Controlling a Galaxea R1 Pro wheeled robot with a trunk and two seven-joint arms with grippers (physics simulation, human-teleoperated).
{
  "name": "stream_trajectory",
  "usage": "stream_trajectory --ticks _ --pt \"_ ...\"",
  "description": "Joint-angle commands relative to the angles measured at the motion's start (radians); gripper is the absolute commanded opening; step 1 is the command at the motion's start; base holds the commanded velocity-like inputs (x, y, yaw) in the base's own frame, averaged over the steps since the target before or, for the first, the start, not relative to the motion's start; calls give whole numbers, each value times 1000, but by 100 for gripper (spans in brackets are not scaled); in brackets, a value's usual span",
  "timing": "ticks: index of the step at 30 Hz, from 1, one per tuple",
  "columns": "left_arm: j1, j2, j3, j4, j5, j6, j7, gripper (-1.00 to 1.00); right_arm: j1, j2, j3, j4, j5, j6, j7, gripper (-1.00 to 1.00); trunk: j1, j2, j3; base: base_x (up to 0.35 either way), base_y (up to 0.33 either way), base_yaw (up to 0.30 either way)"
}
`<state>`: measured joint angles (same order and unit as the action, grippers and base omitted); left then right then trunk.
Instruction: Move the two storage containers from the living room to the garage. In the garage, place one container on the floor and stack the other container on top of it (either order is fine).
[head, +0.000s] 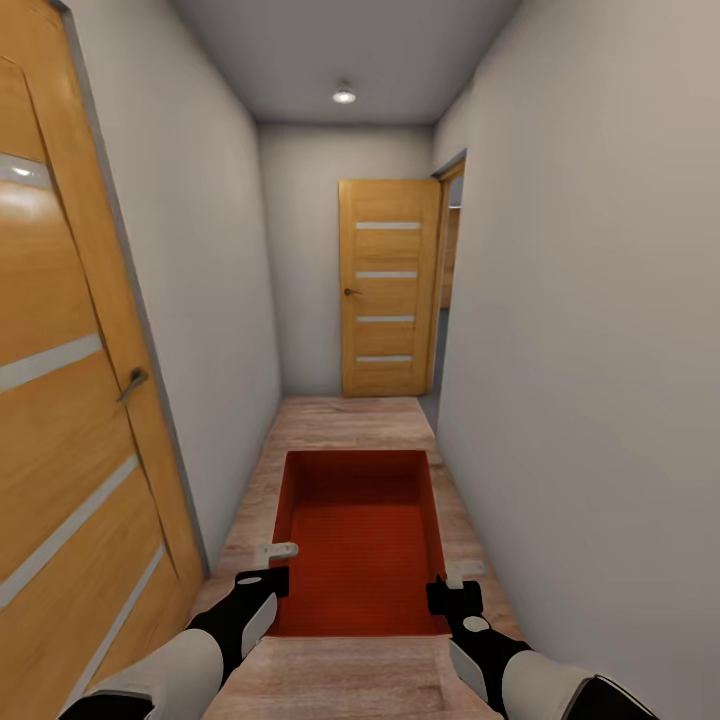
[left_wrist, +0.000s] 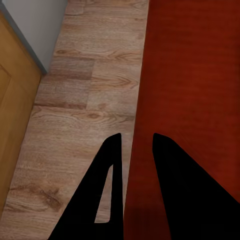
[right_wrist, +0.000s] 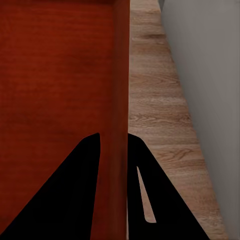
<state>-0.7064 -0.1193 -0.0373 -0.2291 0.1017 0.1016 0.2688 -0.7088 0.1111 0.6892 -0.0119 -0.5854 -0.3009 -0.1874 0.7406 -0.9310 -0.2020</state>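
Note:
One orange-red storage container (head: 360, 540) hangs level in front of me, above a light wood-plank corridor floor, lidless, with a ribbed bottom. My left gripper (head: 279, 566) is shut on its left wall near the close corner. In the left wrist view the gripper (left_wrist: 136, 144) has that thin wall between its fingers, and the container (left_wrist: 195, 75) stretches away beyond them. My right gripper (head: 449, 583) is shut on the right wall, and the right wrist view shows the gripper (right_wrist: 113, 141) straddling the container (right_wrist: 55, 75) wall. The living room and the garage are out of view.
I stand in a narrow corridor between pale grey walls. An orange-wood door (head: 60, 400) with pale stripes is close on my left. At the far end another such door (head: 388, 290) stands open beside a doorway (head: 447, 300) on the right. Wood planks (head: 350, 420) run ahead.

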Motion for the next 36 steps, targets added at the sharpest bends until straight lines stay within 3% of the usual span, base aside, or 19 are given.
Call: stream_trajectory --ticks 1,24,36 --pt "-1 32 35 -17 45 7 7 -100 0 -1 -25 0 -2 0 -2 -100 1 -1 -1 322 0 0" --pt "-1 55 36 -3 50 7 6 -100 0 0 -25 0 -2 0 -1 -100 1 -1 -1 322 0 0" --pt "-1 55 36 -14 49 9 7 -100 0 0 -25 0 -2 0 -1 -100 1 -1 -1 322 0 0"
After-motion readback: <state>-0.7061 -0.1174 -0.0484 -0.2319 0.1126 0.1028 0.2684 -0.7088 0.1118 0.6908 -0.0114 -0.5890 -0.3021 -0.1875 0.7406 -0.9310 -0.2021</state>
